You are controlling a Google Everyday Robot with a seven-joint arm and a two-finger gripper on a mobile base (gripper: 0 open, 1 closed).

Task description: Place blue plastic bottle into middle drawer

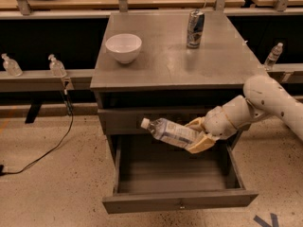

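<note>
The blue plastic bottle (169, 131) is clear with a white cap and a pale label. It lies tilted, cap to the upper left, in the air over the open middle drawer (180, 203). My gripper (198, 135) comes in from the right on a white arm and is shut on the bottle's base end, with tan fingers (202, 144) above and below it. The bottle hangs above the drawer's back half, apart from the tray floor.
A white bowl (123, 47) and a silver-and-blue can (195, 29) stand on the grey cabinet top (161, 65). Small clear bottles (57, 66) sit on the rails left and right (273, 55). A black cable (47, 150) runs across the floor at left.
</note>
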